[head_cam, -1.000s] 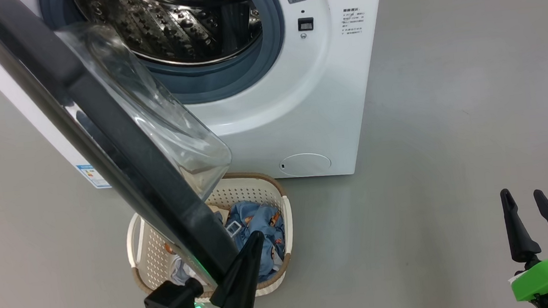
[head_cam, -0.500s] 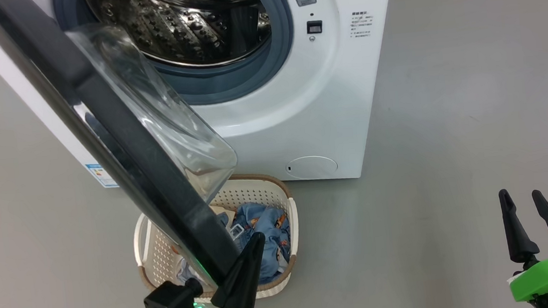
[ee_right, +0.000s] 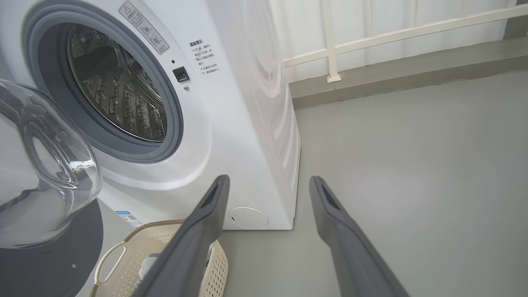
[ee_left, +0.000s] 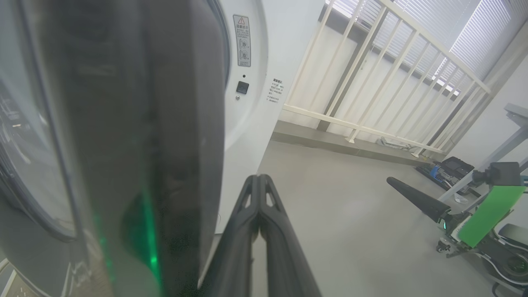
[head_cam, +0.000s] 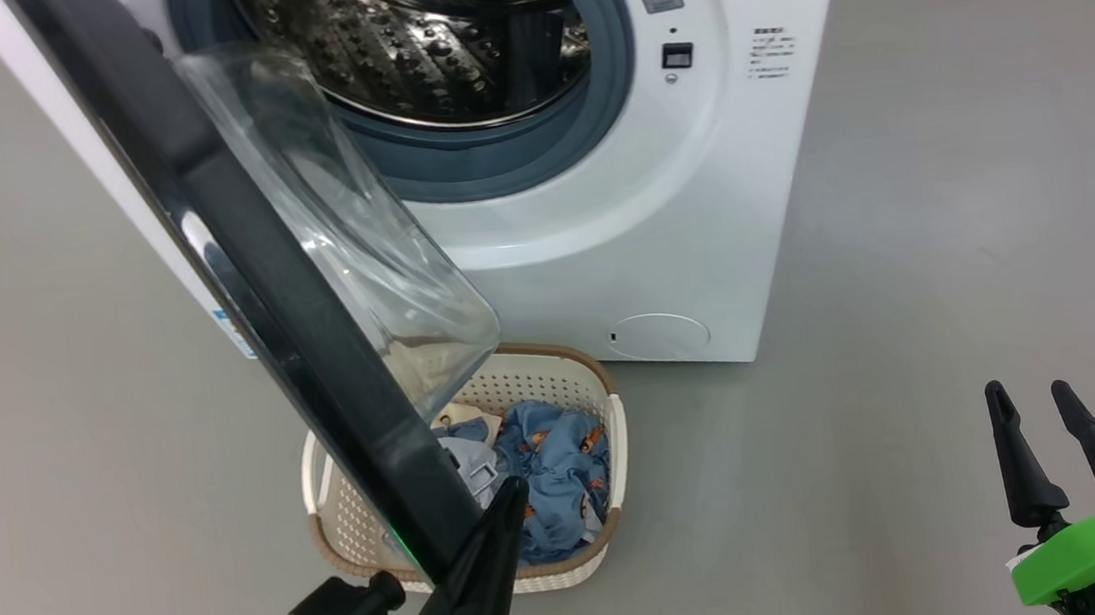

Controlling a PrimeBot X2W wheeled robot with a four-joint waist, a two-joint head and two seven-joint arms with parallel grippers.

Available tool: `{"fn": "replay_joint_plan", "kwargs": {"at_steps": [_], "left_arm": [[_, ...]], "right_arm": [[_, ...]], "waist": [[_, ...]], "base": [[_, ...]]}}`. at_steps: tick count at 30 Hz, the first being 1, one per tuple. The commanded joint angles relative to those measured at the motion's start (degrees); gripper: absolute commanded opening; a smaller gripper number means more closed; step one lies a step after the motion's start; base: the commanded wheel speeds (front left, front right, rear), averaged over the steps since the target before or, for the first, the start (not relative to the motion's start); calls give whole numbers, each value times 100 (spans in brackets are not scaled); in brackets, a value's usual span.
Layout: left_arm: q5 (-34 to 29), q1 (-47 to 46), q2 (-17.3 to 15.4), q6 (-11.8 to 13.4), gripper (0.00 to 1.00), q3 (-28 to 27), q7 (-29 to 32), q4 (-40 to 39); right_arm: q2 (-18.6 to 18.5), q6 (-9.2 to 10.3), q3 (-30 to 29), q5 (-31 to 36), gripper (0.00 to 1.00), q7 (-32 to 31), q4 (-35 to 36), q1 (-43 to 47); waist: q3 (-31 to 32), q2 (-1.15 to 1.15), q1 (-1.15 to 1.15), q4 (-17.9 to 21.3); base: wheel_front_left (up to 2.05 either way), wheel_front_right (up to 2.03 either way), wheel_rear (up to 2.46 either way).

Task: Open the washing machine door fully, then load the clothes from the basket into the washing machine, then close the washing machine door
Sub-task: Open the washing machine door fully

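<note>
Door rim (head_cam: 311,350), left end effector (head_cam: 511,492) closed alongside

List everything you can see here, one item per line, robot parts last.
washing machine: one, white, on the floor ahead
door: one, black rim with a clear glass bowl, swung out on the machine's left
drum: one, steel, inside the opening
seal: one, grey, ringing the opening
round flap: one, white, low on the machine's front
basket: one, cream with a brown rim, on the floor before the machine
clothes: a few, blue printed and pale, in the basket
railing: one, white, behind the machine
floor: grey
left end effector: one, dark, shut, beside the door's lower edge
right end effector: one, dark, open, lower right
</note>
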State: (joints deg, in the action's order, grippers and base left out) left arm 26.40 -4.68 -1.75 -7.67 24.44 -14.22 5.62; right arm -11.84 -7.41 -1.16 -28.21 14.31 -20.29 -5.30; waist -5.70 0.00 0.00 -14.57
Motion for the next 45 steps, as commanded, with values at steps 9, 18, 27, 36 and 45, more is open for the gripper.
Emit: {"fn": "replay_joint_plan", "kwargs": {"at_steps": [9,18,27,36,45], "left_arm": [[-77,5,-113,36,0,-445,-77,-185],[-58,76,-113,44,0,-449,-77,-246],[-120,263,-114,129,0,-507,-77,-355],[-113,418,-197,291,0,-789,-78,-494],[-51,361,-343,507,0,-1315,-78,-467]], "right_arm": [[-151,-8,210,92,100,69,125,-89],[-191,-8,232,90,100,69,108,-114],[-193,-8,279,79,100,69,81,-92],[-185,-8,284,88,100,69,80,-102],[-213,-8,338,115,100,69,79,-129]], "waist": [[26,0,0,-436],[50,0,0,-818],[89,0,0,-1127],[59,0,0,-1320],[-24,0,0,-1362]], "base": [[0,0,0],[0,0,0],[0,0,0],[0,0,0],[0,0,0]]}}
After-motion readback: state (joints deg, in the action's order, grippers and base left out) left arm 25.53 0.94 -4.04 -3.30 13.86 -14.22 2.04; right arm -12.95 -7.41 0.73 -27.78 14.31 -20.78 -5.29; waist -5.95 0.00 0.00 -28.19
